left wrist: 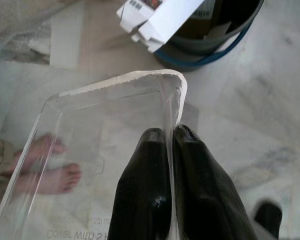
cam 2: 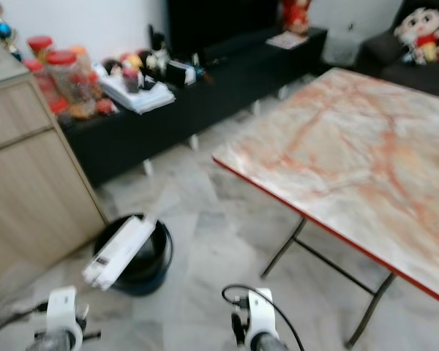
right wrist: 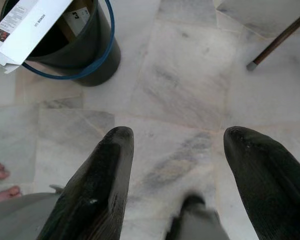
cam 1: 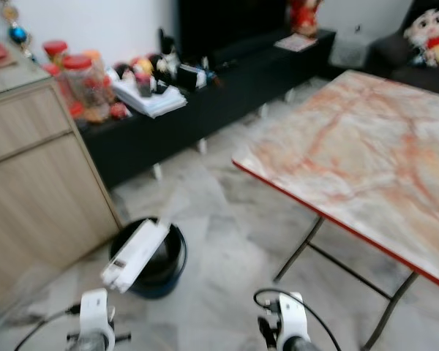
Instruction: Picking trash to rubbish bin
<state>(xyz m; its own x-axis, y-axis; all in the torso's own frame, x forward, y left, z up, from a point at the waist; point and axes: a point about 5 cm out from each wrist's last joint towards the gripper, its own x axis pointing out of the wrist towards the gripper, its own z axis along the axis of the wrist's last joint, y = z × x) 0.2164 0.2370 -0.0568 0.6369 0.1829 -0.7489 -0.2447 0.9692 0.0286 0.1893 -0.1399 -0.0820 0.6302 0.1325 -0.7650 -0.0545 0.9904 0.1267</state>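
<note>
We held a clear plastic tray (left wrist: 105,145) in our left pincer (left wrist: 171,150), the two black fingers pressed together on its upright rim near one rounded corner. Through the clear plastic a person's bare feet (left wrist: 50,170) showed on the pale marble floor (cam 1: 227,292).

Near the tray stood the rubbish bin (cam 1: 161,267), a dark round bucket with a blue rim, set on the floor just beside the wooden cabinet (cam 1: 36,183). A long white cardboard box (cam 1: 135,254) leaned out of it, its open flapped end sticking over the rim; other card pieces lay inside, too dark to tell apart.

Our right pincer (right wrist: 177,165) hung above bare floor with its fingers spread wide and nothing between them.

To the right stood the folding worktop (cam 1: 366,153), marbled pink with a red edge. Behind the bin a low black shelf (cam 1: 227,88) carried red-lidded jars (cam 1: 84,84), papers and small toys.
</note>
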